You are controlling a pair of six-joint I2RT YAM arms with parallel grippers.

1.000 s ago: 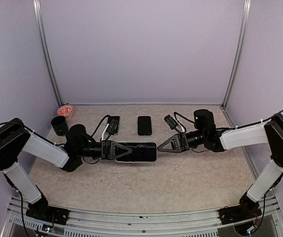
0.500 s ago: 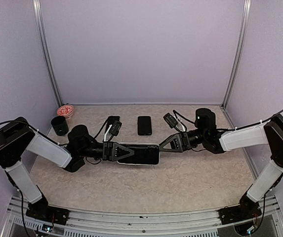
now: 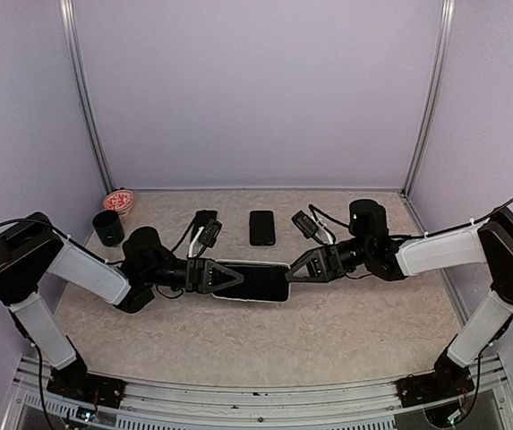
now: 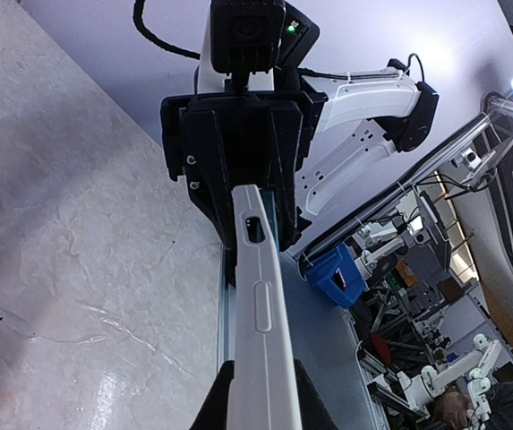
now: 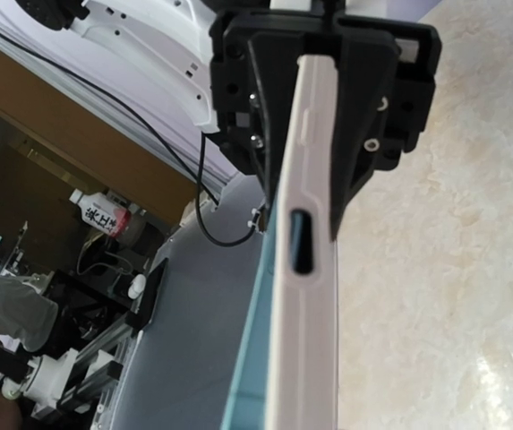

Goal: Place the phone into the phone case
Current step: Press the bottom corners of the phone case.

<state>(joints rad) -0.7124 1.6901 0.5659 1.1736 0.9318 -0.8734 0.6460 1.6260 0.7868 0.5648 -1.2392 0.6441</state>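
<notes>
Two grippers meet in the middle of the top view, one at each end of a white-rimmed phone case (image 3: 258, 281) held roughly level above the table (image 3: 328, 331). The left gripper (image 3: 227, 278) is clenched on the case's left end, pinching it across its thickness. In the left wrist view its fingers (image 4: 218, 412) flank the white side wall at the bottom of the frame. That grip probably steadies the case in the air so the other arm can work on the free end.

The right gripper (image 3: 292, 271) touches the case's right end. The right wrist view shows that end, with its port cutout, running up the frame toward the left gripper's body. Whether these jaws press on the case or merely sit around it, I cannot tell.

A dark phone (image 3: 261, 227) lies flat on the table in the upper middle of the top view, above the case and untouched by either gripper. The case's face looks dark, but I cannot tell whether that is lining or a phone already seated.
</notes>
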